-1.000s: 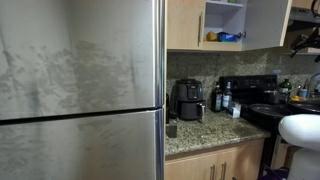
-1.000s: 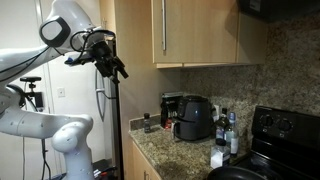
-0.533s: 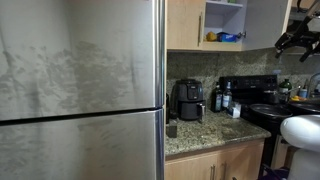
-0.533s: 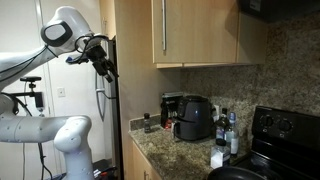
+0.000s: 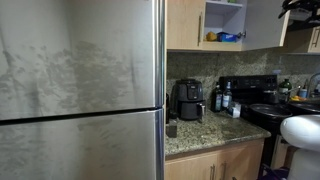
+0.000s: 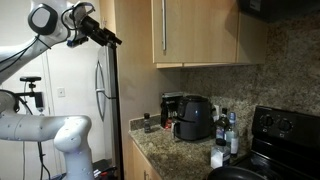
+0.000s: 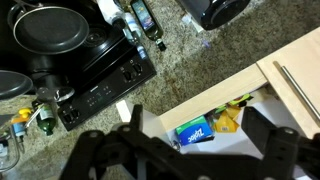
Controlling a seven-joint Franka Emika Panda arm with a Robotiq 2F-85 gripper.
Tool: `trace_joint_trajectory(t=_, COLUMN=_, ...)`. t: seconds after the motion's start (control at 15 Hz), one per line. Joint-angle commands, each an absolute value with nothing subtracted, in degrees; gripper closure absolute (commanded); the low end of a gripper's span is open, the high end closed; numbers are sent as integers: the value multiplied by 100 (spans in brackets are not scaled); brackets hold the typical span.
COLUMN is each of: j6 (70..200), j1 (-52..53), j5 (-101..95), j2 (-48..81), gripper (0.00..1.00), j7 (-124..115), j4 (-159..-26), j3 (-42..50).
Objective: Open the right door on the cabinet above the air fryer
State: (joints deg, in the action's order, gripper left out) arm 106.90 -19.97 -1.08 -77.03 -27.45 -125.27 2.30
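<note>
The wooden cabinet above the black air fryer (image 5: 188, 100) stands with its right door (image 5: 266, 24) swung open, and its shelf (image 5: 226, 37) holds a blue box and yellow packets. The left door (image 5: 185, 24) is shut. My gripper (image 5: 300, 6) is high up, level with the top of the open door and apart from it. In an exterior view it (image 6: 106, 36) is raised to the left of the cabinet. In the wrist view my gripper (image 7: 195, 118) is open and empty, looking down at the blue box (image 7: 195, 131) and the air fryer (image 7: 214, 10).
A large steel fridge (image 5: 80, 90) fills the near side. A black stove (image 5: 256, 96) with pans stands beside the air fryer, with bottles (image 5: 222, 97) between them on the granite counter (image 5: 205, 133). The robot base (image 6: 62, 135) stands by a white door.
The arm has lifted the gripper upward, toward the open right door. The door and the counter items have not moved.
</note>
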Motion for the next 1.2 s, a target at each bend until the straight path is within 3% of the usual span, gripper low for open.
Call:
trace_joint_trajectory(t=0.0, j6=10668, j1=-2033, j5=-73, j2=-7702, gripper=0, j7=-2713, j4=-12522, j3=231)
trace_joint_trajectory(t=0.13, j6=10617, j1=-2100, j5=-169, j2=-7544, gripper=0, j7=-2696, j4=-12517, j3=168)
trace_joint_trajectory(t=0.73, j6=11398, j1=-2593, j5=-26, j2=-4897, gripper=0, j7=-5152, j4=-10262, j3=-46)
trace_joint_trajectory(t=0.93, j6=12145, j1=-2648, j5=-99, j2=-4576, gripper=0, j7=-5949, j4=-9997, j3=-44)
trace_joint_trajectory(t=1.13, j6=12100, j1=-2422, j5=-201, j2=-4642, gripper=0, j7=-5891, j4=-10114, j3=11)
